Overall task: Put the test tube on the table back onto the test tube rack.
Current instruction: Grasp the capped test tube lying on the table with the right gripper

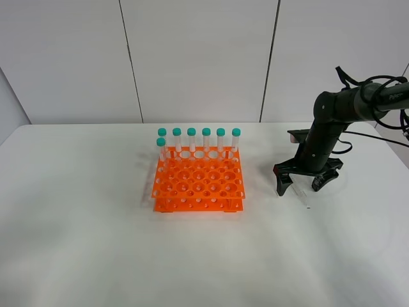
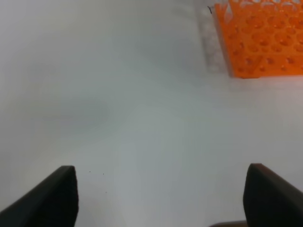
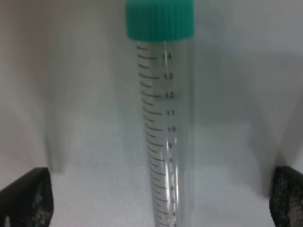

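Back wall is flat off-white matte panels, split by thin dark vertical seams that lean slightly in the high view. At the far left another panel angles off. The wall meets a large white matte surface with rounded corners along a straight far edge. The surface is plain. Light is even and diffuse, shadows soft and faint.

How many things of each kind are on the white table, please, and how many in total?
standing tubes with teal caps, in the test tube rack: 7
test tube lying on the table: 1
test tube rack, orange: 1
Total: 9
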`<state>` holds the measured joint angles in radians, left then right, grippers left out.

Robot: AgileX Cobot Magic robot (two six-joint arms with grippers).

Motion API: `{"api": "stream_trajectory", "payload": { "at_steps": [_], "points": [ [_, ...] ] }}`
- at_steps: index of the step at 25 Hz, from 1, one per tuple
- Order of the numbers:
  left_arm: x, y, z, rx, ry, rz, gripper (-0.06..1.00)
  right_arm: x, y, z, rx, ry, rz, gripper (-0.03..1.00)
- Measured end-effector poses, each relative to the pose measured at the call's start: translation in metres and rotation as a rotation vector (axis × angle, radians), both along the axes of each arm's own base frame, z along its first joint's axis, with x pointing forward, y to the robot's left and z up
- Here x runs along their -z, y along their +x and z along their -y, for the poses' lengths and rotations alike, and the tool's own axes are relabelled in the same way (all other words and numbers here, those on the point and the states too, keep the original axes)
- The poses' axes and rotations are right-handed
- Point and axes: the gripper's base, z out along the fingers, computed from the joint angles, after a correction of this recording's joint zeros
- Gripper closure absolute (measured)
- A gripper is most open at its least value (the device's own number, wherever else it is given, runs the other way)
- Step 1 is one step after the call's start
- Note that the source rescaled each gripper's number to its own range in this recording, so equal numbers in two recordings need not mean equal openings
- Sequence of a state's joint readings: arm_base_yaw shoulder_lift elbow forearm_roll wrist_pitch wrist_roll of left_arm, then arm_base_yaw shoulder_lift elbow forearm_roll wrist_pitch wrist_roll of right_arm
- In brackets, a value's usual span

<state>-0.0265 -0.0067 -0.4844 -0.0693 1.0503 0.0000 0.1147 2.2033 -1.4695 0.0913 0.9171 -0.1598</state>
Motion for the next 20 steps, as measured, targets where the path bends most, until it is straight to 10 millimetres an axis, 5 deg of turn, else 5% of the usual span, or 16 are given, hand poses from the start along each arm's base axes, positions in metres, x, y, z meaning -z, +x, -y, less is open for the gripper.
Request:
{"api": "stream_trajectory", "payload": {
  "at_steps": [13, 16, 20],
  "points": [
    [0.0000, 0.0000, 0.0000, 0.000, 0.000, 0.000, -0.06, 0.0012, 0.0008, 0.0000, 0.002, -0.001, 0.006, -0.03],
    [0.0000, 0.0000, 0.0000, 0.000, 0.000, 0.000, -0.06, 0.0012, -0.0004, 0.0001, 0.002, -0.001, -0.007, 0.16],
    [0.0000, 0.0000, 0.0000, 0.000, 0.000, 0.000, -0.06, 0.0012, -0.0027, 0.0007, -0.003, -0.008, -0.032, 0.61]
  ]
}}
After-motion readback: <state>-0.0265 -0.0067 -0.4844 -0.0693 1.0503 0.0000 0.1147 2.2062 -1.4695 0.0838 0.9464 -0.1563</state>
